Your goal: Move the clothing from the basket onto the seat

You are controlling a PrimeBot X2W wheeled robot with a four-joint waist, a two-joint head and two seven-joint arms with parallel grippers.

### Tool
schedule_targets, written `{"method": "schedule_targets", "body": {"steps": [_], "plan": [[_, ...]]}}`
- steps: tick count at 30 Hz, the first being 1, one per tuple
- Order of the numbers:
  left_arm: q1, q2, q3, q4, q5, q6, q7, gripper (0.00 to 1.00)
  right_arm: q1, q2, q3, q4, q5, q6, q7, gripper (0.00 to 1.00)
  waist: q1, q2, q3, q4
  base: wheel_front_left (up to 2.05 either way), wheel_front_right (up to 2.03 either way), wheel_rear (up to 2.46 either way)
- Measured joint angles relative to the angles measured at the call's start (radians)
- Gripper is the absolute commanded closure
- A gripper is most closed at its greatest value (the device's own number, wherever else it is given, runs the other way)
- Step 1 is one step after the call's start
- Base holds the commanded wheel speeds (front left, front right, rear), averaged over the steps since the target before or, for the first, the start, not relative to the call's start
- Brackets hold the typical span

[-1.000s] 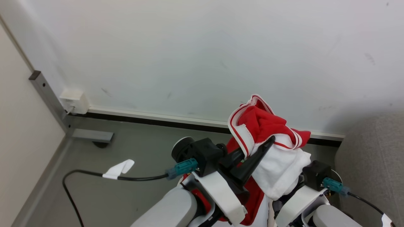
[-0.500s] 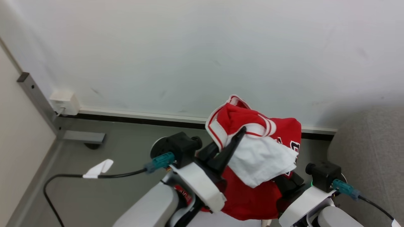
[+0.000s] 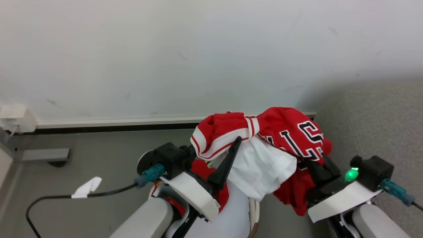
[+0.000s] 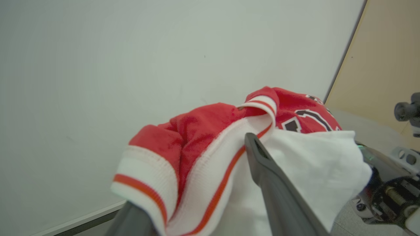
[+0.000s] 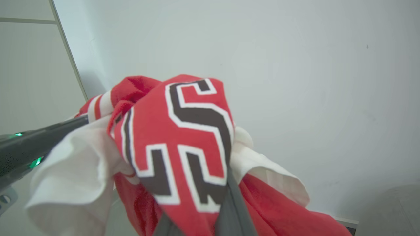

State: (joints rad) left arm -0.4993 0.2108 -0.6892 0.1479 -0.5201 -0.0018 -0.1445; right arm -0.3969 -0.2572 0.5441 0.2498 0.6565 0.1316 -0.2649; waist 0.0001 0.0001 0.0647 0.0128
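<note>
The clothing, a red jersey (image 3: 287,129) with white striped trim and dark letters, hangs bunched in the air between my two grippers, with white fabric (image 3: 261,172) drooping under it. My right gripper (image 3: 317,167) is shut on the lettered part (image 5: 183,131). My left gripper (image 3: 228,148) is open; the striped trim (image 4: 197,131) lies draped across its spread fingers (image 4: 272,183). Below the arms shows the basket (image 3: 253,211), a brown-edged rim with a white inside. The seat (image 3: 380,112), a grey sofa, fills the right side.
A white wall with a pale skirting board (image 3: 115,121) stands close ahead. To the left, a black cable with a white tag (image 3: 86,188) hangs from my left gripper's camera over the grey floor; beyond it are a grey metal foot (image 3: 43,153) and a white wall box (image 3: 15,119).
The camera has swung right, bringing more of the sofa into view. My right gripper has closed on the jersey's lettered part. My left gripper's fingers have parted and the jersey has spread out between the arms.
</note>
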Motion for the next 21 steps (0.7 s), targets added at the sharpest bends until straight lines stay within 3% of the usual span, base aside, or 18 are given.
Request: {"method": "schedule_targets", "body": {"steps": [21], "plan": [[0.018,0.052,-0.032,-0.02,0.023,-0.011,-0.025,0.0,0.114,-0.019,-0.356,-0.18,-0.078,0.0,0.0,1.0,0.0,0.0,0.03,-0.352,0.0,0.0,0.0]]}}
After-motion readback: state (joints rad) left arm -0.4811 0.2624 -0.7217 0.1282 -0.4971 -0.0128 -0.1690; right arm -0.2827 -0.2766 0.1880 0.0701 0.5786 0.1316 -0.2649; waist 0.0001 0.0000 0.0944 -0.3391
